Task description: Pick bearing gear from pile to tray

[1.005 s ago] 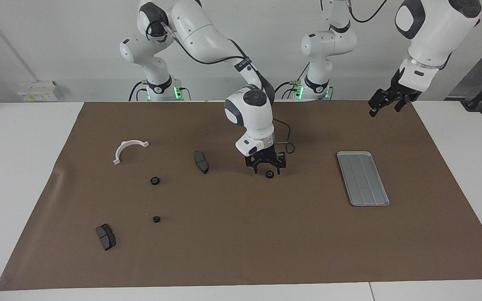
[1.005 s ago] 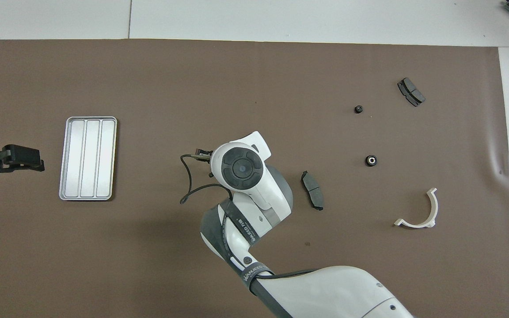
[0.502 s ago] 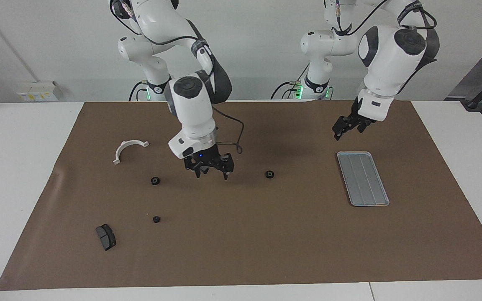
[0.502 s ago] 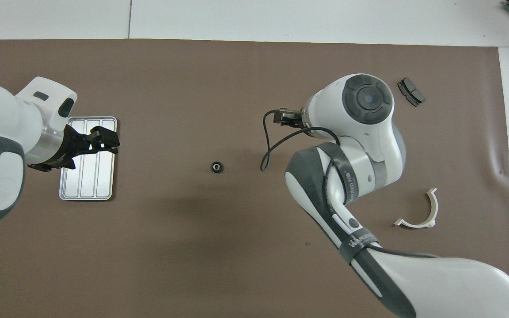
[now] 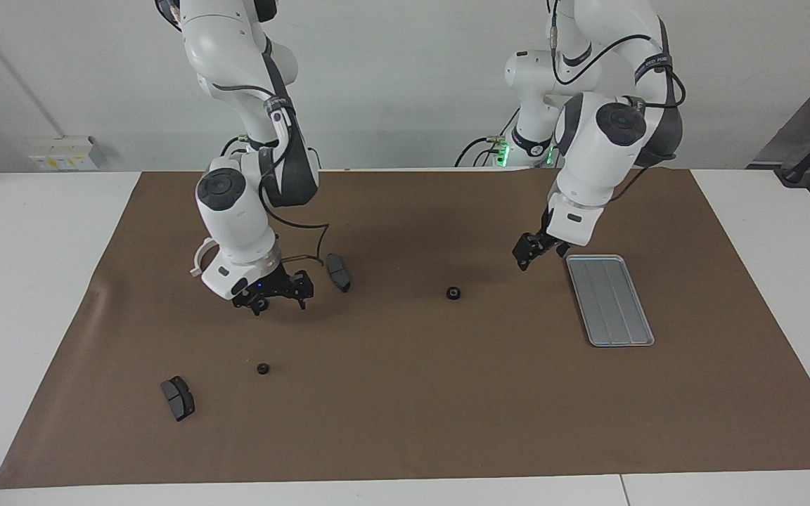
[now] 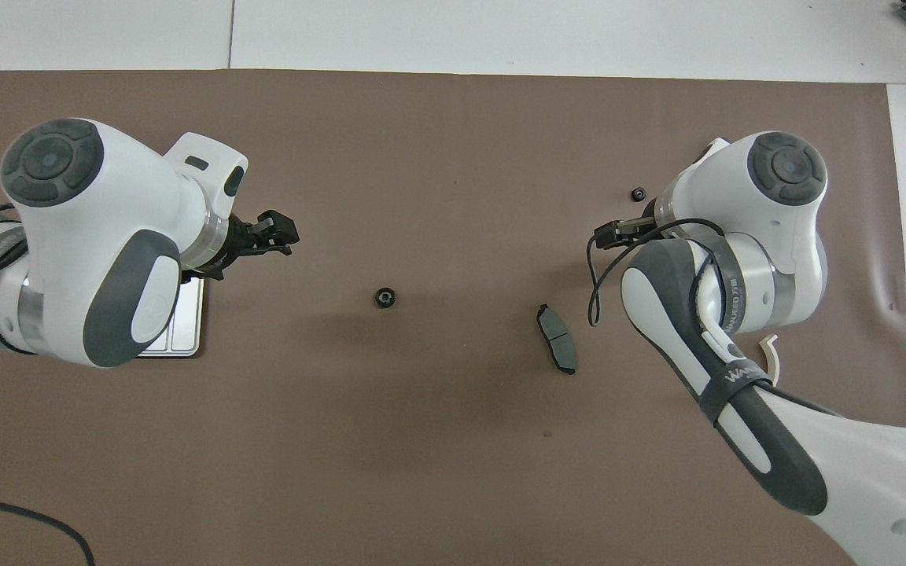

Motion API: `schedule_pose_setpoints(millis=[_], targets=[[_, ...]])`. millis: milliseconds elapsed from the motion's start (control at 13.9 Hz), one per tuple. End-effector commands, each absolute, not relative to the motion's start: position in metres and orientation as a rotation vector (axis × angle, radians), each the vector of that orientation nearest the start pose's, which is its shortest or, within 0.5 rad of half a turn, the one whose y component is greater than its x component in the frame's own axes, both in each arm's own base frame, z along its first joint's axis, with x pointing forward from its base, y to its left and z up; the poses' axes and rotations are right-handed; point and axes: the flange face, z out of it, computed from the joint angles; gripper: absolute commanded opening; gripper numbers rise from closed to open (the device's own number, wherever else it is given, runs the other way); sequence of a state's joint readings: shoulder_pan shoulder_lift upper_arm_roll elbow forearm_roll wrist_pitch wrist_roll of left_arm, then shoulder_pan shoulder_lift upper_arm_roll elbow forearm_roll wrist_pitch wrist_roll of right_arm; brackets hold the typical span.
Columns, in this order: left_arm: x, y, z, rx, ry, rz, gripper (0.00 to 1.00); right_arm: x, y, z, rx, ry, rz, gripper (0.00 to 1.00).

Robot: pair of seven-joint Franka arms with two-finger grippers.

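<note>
Since a second ago, my right arm has swung away from the middle of the counter toward its own end, and my left arm has come in from the counter's edge toward the tray.

Facing view: my right gripper [image 5: 278, 298] hangs low over the brown mat [image 5: 405, 422], fingers spread open and holding nothing. It is close to one dark brake pad [image 5: 338, 272] and the white half-ring bracket [image 5: 197, 263], which my wrist mostly hides. One gear lay under this spot earlier; it is still there now. My left gripper [image 5: 528, 254] is open and empty, over the mat just beside the tray's corner nearest the robots. The silver tray [image 5: 609, 299] lies toward the left arm's end of the counter with nothing in it. A bearing gear [image 5: 453, 293] sits alone on the mat near the counter's middle, apart from both grippers. A second gear [image 5: 262, 368] and a second brake pad [image 5: 178, 398] lie toward the corner at the right arm's end, nearer the counter's edge farthest from the robots.

Overhead view: my left gripper [image 6: 278, 234] points toward the bearing gear [image 6: 384, 297]. My left arm covers most of the tray [image 6: 185, 330]. My right gripper sticks out from its own wrist. The brake pad [image 6: 557, 350], second gear [image 6: 638, 192] and one tip of the bracket [image 6: 771, 354] show around it.
</note>
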State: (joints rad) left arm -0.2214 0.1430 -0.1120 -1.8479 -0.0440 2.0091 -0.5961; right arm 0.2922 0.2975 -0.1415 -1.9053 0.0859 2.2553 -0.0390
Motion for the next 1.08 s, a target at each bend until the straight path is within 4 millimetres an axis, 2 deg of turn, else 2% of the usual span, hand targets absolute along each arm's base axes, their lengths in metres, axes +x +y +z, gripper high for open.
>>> schedule_pose_setpoints(millis=[0,144,287,431,502,646,718,789,1005], targets=[[0.577,-0.242,0.406,-3.166,-0.511,0.016,1.0,0.586,0.071,0.331,-3.086,-0.367,-0.089,1.0],[0.579,-0.273,0.373,-3.167,-0.488,0.034,1.0,0.576,0.057,0.313,-3.088,-0.375,-0.092,1.0],[0.579,-0.287,0.36,-3.169,-0.463,0.04,1.0,0.565,0.052,0.301,-3.087,-0.371,-0.055,1.0],[0.57,-0.307,0.342,-3.164,-0.448,0.036,1.0,0.559,0.051,0.297,-3.085,-0.373,-0.036,1.0],[0.564,-0.312,0.334,-3.162,-0.476,0.031,1.0,0.558,0.051,0.297,-3.085,-0.375,-0.033,0.97],[0.551,-0.322,0.32,-3.168,-0.486,0.015,1.0,0.558,0.051,0.296,-3.085,-0.375,-0.031,0.83],[0.546,-0.326,0.319,-3.167,-0.473,0.019,1.0,0.557,0.052,0.295,-3.085,-0.377,-0.031,0.76],[0.541,-0.328,0.316,-3.163,-0.468,0.029,1.0,0.557,0.051,0.295,-3.085,-0.375,-0.031,0.73],[0.521,-0.335,0.301,-3.164,-0.464,0.02,1.0,0.563,0.052,0.298,-3.09,-0.362,-0.111,0.73]])
